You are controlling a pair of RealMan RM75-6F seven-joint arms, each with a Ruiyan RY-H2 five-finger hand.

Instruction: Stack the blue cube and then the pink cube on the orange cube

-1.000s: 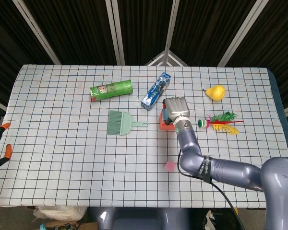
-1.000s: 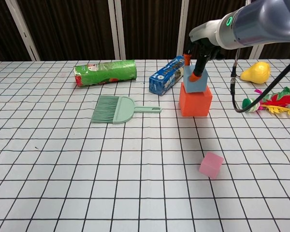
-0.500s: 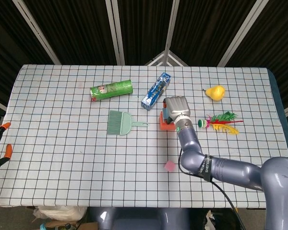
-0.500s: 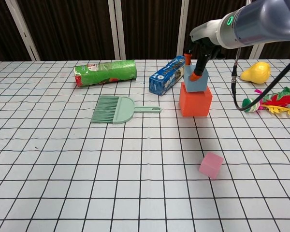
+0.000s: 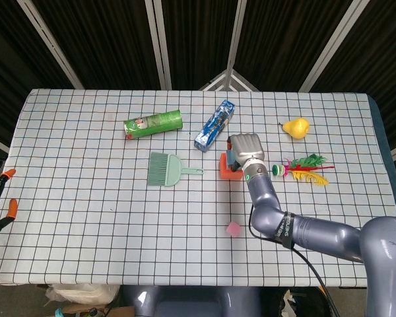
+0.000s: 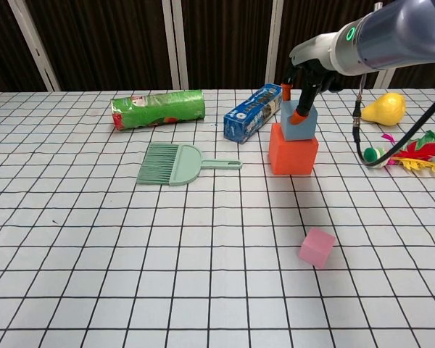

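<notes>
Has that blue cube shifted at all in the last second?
Yes. The blue cube went from tilted to sitting flat on the orange cube, shifting slightly right, with the robot hand holding it.

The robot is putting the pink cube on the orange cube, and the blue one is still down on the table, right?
Swapped. In the chest view the right hand holds the blue cube on the orange cube; the pink cube lies on the table.

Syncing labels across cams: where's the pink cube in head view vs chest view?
Head view: the pink cube lies alone near the table's front edge, lower centre, in front of the orange cube.
Chest view: pink cube sits lower right of centre, nearest thing to the camera, apart from the stack.
Shared landmark: the orange cube with the blue cube on it, behind the pink one in both.
</notes>
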